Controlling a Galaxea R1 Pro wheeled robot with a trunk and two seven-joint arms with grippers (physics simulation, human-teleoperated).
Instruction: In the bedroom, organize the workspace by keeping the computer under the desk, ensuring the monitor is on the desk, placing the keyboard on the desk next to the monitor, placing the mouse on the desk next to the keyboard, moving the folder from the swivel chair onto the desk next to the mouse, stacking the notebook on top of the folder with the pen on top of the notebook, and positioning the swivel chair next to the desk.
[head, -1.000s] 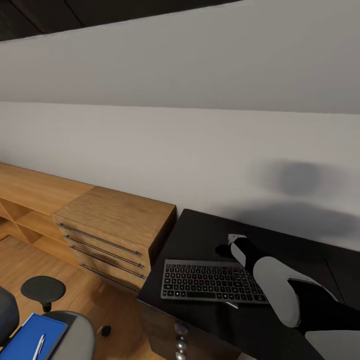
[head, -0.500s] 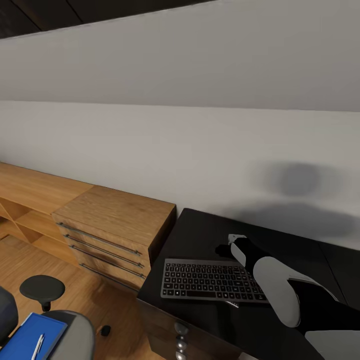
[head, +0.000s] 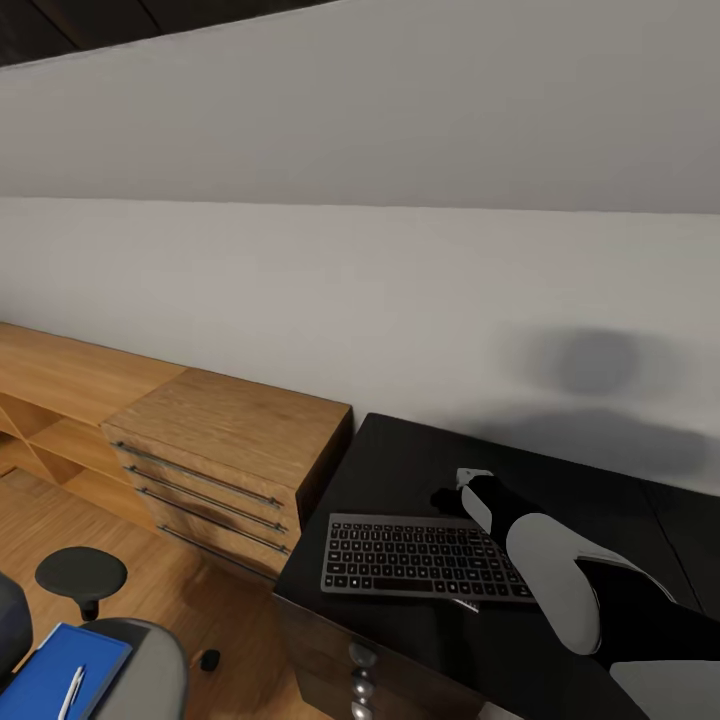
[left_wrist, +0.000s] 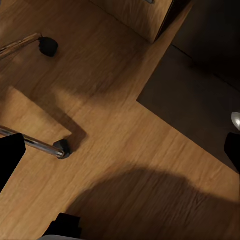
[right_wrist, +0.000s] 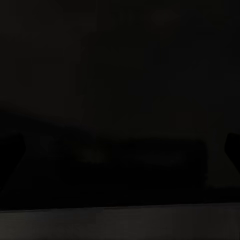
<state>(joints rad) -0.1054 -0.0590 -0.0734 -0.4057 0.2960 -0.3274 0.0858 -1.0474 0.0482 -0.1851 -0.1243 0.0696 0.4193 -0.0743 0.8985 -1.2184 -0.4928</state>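
The slim dark grey keyboard (head: 420, 558) lies on the black desk (head: 420, 460) near its front edge. My right arm reaches over the keyboard's far right corner, and my right gripper (head: 452, 492) hangs low over the desk top just behind it. In the right wrist view its fingertips (right_wrist: 11, 150) stand far apart over dark desk surface, so the right gripper (right_wrist: 120, 145) is open. The bright blue folder (head: 50, 670) rests on the grey swivel chair (head: 150, 670) with the white pen (head: 70, 692) on it. My left gripper (left_wrist: 120, 152) is open above the floor.
A light wooden drawer unit (head: 230, 450) stands against the desk's left end, with open wooden shelves further left. The chair's round black armrest (head: 80, 572), chrome legs (left_wrist: 35, 142) and casters (left_wrist: 48, 46) stand over the wood floor. Silver knobs (head: 362, 655) mark the desk's drawers.
The head view has drifted slightly, so the chair sits a little higher and further left in the picture. The right arm and the keyboard keep their places.
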